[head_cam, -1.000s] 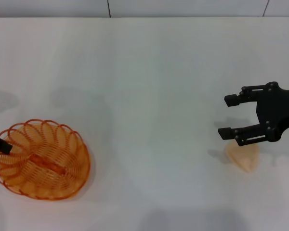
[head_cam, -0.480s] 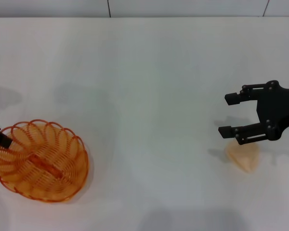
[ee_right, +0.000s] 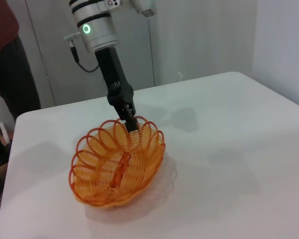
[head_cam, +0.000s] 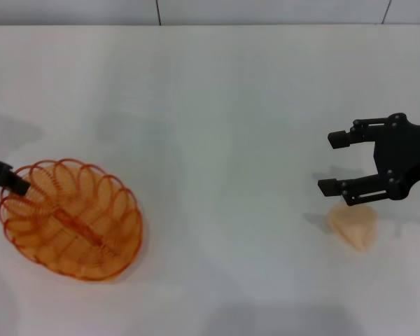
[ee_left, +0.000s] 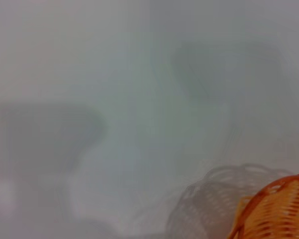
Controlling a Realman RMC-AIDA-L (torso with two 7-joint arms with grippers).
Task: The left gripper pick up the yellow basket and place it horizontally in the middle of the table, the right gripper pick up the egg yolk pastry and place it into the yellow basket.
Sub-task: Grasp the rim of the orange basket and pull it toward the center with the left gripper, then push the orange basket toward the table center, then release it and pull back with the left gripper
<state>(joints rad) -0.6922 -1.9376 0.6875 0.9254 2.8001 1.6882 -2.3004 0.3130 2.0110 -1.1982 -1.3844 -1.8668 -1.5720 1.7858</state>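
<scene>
The yellow basket [head_cam: 71, 218] is at the left of the white table [head_cam: 217, 105]. My left gripper [head_cam: 14, 183] is shut on its rim at the left end. The right wrist view shows the basket [ee_right: 117, 159] tilted and raised a little, its shadow beneath it, with the left gripper [ee_right: 131, 122] pinching the far rim. A part of the basket [ee_left: 276, 211] shows in the left wrist view. My right gripper [head_cam: 329, 162] is open and empty at the right, just behind the egg yolk pastry [head_cam: 353, 225], which lies on the table.
A person in dark red [ee_right: 5, 74] stands beside the table at the left of the right wrist view. A grey wall [head_cam: 266, 10] runs behind the table's back edge. The basket and the pastry are far apart.
The left gripper has carried the basket a little to the right and turned it. The right gripper and the pastry have hardly moved.
</scene>
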